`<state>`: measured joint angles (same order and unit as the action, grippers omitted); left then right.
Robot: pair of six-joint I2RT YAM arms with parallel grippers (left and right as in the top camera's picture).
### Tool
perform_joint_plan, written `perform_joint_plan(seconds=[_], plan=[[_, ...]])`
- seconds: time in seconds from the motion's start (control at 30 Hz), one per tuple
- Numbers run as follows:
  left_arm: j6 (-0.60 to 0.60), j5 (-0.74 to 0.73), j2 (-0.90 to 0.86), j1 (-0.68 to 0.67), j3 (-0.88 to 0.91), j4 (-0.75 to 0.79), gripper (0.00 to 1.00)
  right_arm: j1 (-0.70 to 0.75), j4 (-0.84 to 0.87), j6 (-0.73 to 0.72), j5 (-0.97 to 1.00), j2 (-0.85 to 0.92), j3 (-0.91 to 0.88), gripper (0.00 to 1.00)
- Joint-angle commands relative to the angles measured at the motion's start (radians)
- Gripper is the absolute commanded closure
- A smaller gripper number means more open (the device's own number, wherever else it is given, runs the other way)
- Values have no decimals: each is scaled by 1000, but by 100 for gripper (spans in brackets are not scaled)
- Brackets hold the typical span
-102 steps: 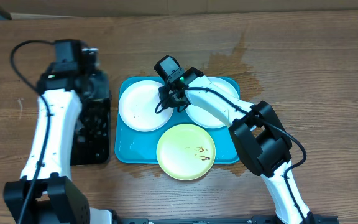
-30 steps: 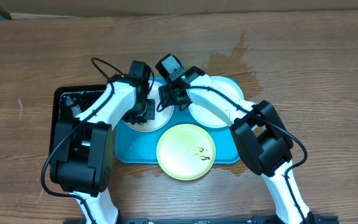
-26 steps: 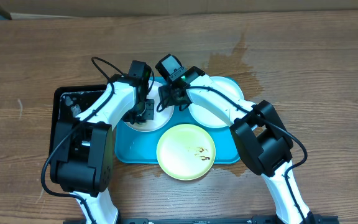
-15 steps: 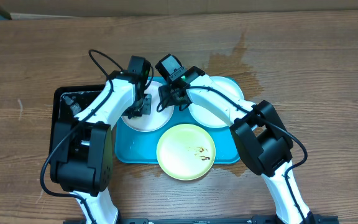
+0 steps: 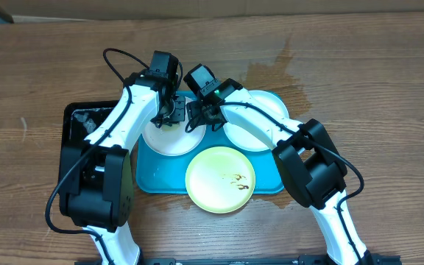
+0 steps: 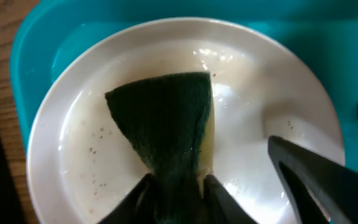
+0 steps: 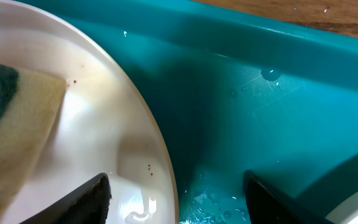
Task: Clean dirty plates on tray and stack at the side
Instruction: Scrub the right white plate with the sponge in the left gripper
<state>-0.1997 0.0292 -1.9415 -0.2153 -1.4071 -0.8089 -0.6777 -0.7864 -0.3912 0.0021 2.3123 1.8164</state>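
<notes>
Clamps left gripper on the green sponge, which rests on the white plate in the tray's left half. Sets right gripper, jaws spread, astride that plate's rim near the tray's middle. Shows second white plate in the tray's right half, yellow-green plate overhanging its front rim.

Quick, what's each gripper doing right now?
Left gripper: closed on the sponge.
Right gripper: open, astride the plate rim.

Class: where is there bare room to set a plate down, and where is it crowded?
Free: tabletop far right of the tray, and left of the black tray. Crowded: the full tray, left tool and right tool over its left white plate.
</notes>
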Motion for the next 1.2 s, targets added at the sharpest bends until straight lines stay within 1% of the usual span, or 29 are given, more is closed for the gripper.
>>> perform_joint_plan(seconds=[0.0,0.03,0.07,0.1,0.13,0.27,0.47,0.63,0.73,0.8,0.83,0.9,0.97,1.0,1.07,1.13,1.17], plan=[[10,-30,-11,5,38,30,56,-9,-11,-4,-23,11,-20,29],[8,-30,-11,5,44,35,44,-9,-12,-4,-23,11,-20,29],[8,-30,-11,5,48,36,37,-9,-12,-4,-23,11,-20,29],[8,-29,-11,5,50,36,33,-9,-12,-4,-23,11,-20,29],[8,-27,-11,5,51,36,31,-9,-12,-4,-23,11,-20,29],[8,-18,-11,5,51,53,31,-9,-11,-4,-23,11,-20,29],[-10,-18,-21,5,51,127,30,-9,-13,-4,-23,11,-20,28],[-10,19,-50,5,51,130,31,-9,-16,-4,-23,11,-20,29],[-11,14,-75,5,51,134,32,-9,-14,-4,-23,11,-20,29],[-10,15,-88,5,51,138,36,-9,-13,-4,-23,11,-20,29],[-10,15,-88,5,51,140,41,-9,-13,-4,-23,11,-20,29],[-10,15,-86,5,49,145,59,-9,-13,-4,-23,11,-20,29],[-10,14,-85,5,49,151,85,-9,-11,-4,-22,11,-20,28],[-10,14,-85,5,49,153,94,-9,-11,-4,-23,11,-20,29],[-10,13,-85,5,48,152,96,-9,-11,-4,-23,11,-20,29],[-2,-10,-85,5,46,148,91,-9,-11,-4,-23,11,-20,29],[-2,-23,-85,5,42,142,85,-9,-11,-4,-22,11,-20,28]])
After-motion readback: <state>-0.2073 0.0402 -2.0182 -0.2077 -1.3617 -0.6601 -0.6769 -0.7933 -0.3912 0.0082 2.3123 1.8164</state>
